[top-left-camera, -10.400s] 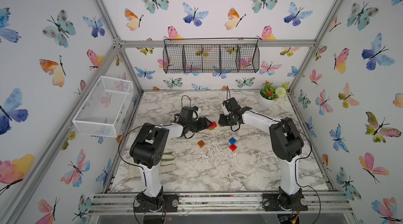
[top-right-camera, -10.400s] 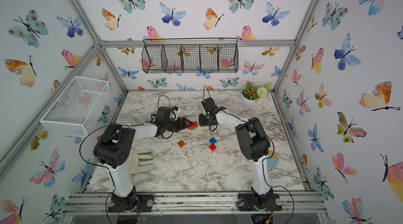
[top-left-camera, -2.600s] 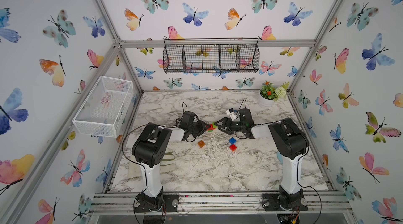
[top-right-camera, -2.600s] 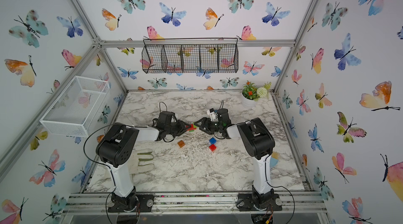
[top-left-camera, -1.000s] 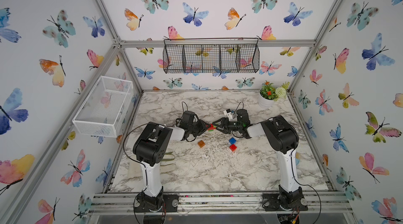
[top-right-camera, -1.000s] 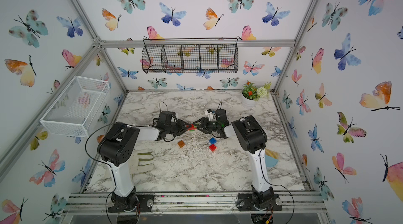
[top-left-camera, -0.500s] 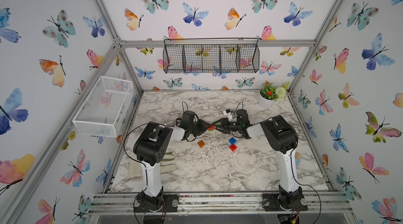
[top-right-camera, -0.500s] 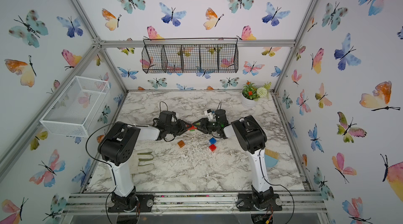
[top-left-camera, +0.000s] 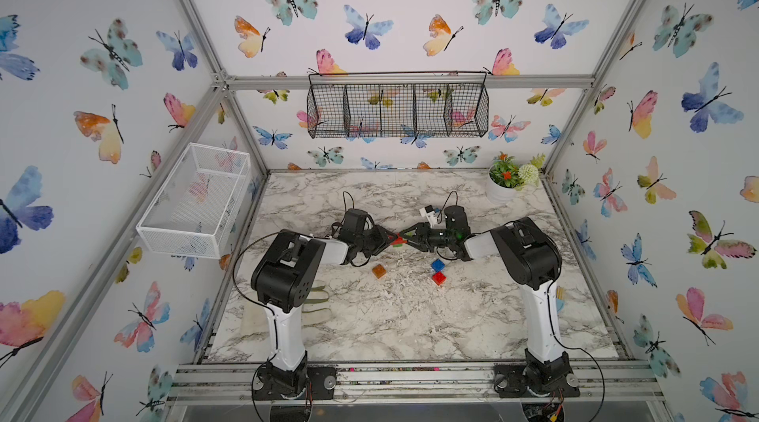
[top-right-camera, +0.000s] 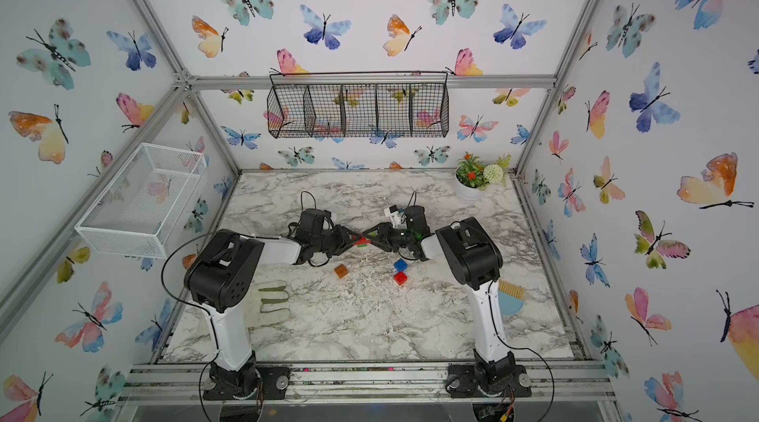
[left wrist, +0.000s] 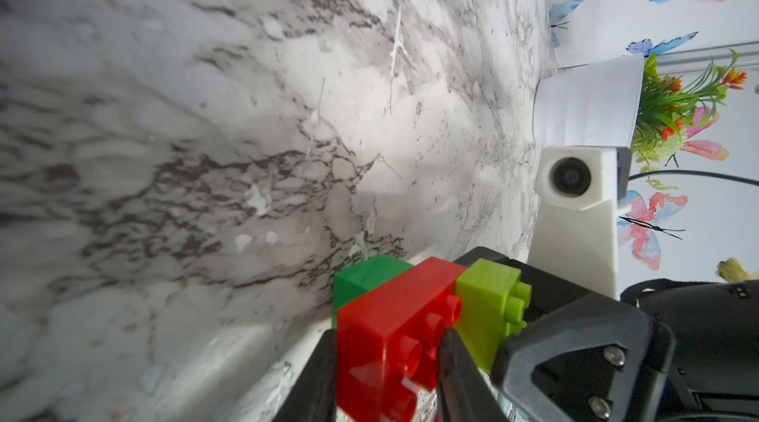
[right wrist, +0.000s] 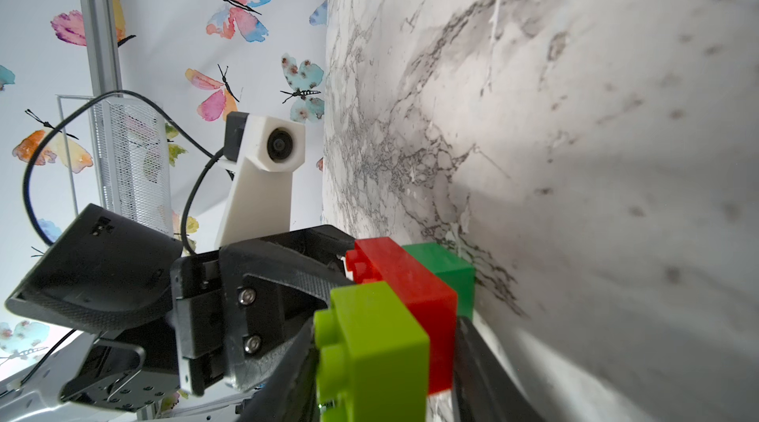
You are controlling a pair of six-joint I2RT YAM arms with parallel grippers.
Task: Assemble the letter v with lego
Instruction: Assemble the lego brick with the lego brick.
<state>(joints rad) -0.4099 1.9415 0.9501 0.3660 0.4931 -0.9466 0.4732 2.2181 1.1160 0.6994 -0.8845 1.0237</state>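
Clenching one three-brick cluster [left wrist: 394, 329], both jaws; three loose: orange [top-left-camera: 378, 271], blue [top-left-camera: 438, 265], red [top-left-camera: 439, 278].

The left arm [top-left-camera: 287, 264] and the right arm [top-left-camera: 530, 251] are stretched forward and inward, forearms held low, so that the left end effector [top-left-camera: 388, 237] and the right end effector [top-left-camera: 406, 236] are set tip to tip, each with jaws clamped on the same brick cluster [left wrist: 394, 329].
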